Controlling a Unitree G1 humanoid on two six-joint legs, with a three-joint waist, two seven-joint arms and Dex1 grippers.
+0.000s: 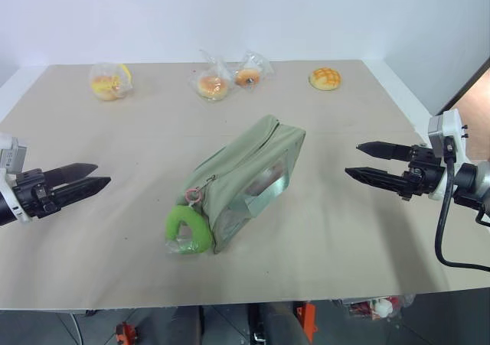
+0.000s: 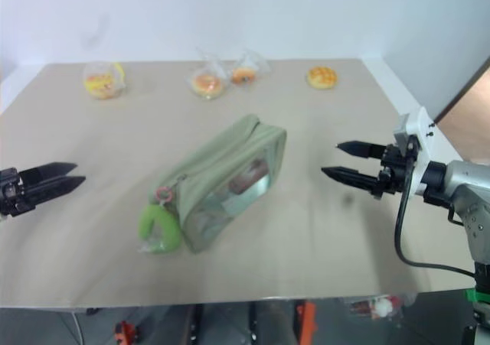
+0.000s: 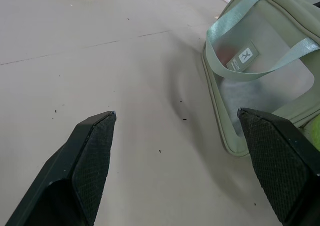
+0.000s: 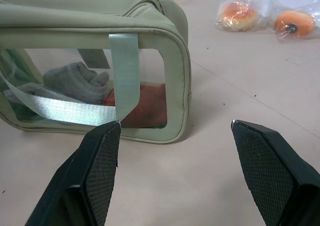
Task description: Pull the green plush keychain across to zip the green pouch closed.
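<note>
The green pouch lies slantwise in the middle of the table, its clear window side showing grey and red things inside. The green plush keychain rests on the table at the pouch's near end, hung from a small pink ring at the zipper. My left gripper hovers open well to the left of the pouch, pointing toward it. On the other side my right gripper is open too, apart from the pouch and aimed at its far end. Both hold nothing.
Several wrapped buns line the table's far edge: one at the left, two near the middle, and an unwrapped one further right. Bare table surface lies between each gripper and the pouch.
</note>
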